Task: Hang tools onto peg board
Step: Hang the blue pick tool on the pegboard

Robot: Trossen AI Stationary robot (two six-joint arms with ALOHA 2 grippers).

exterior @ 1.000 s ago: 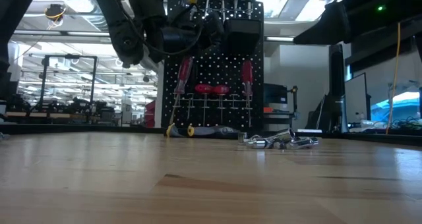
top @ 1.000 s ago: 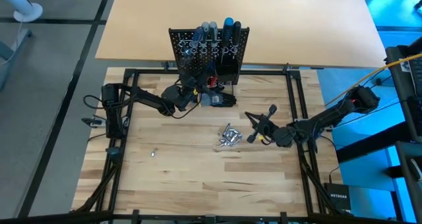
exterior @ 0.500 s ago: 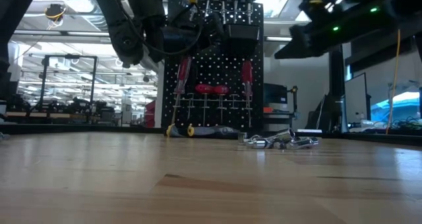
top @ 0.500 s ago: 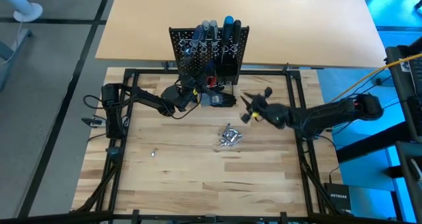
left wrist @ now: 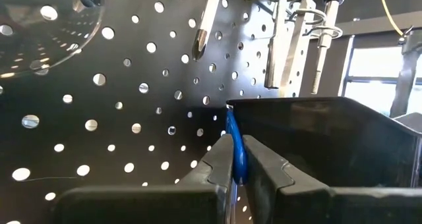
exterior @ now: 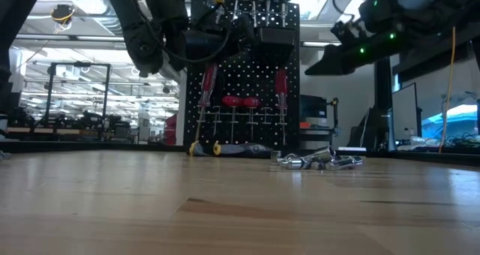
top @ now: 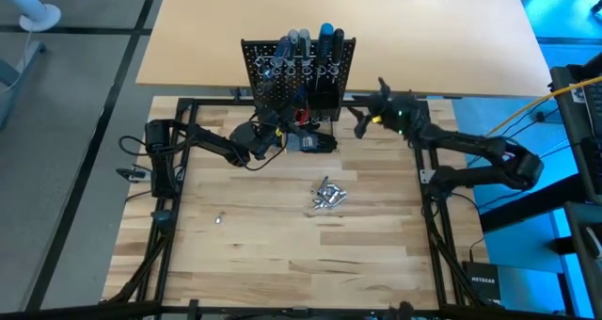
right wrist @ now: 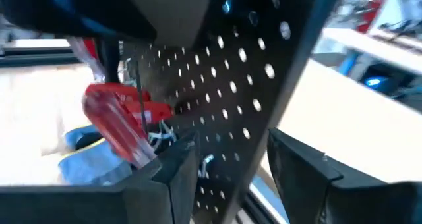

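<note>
The black peg board (top: 299,71) stands upright at the table's far edge. Screwdrivers stick up from its ring holders (top: 310,42), and red-handled ones (exterior: 280,86) hang on its front. My left gripper (left wrist: 235,174) is high at the board's front, beside the black bin (left wrist: 316,138), shut on a slim blue tool (left wrist: 235,148). My right gripper (right wrist: 227,165) hovers open at the board's right edge (top: 372,113), with nothing between its fingers. A heap of shiny silver pieces (top: 327,196) lies mid-table. My left gripper pinches the slim blue tool (left wrist: 236,159) between its two fingers. The tool's blue end stands out beyond the fingertips, close to the bin's corner (left wrist: 229,107). The fingers hide the rest of it.
One small silver piece (top: 218,219) lies alone at the near left. A blue and dark bundle (top: 310,143) sits on the table in front of the board. A black frame (top: 419,151) borders the wooden work surface. A tan tabletop (top: 423,38) lies behind the board.
My right gripper has swung from beside the silver heap toward the table's far edge and risen, ending at the peg board's right edge. My left gripper and the blue tool have kept still.
</note>
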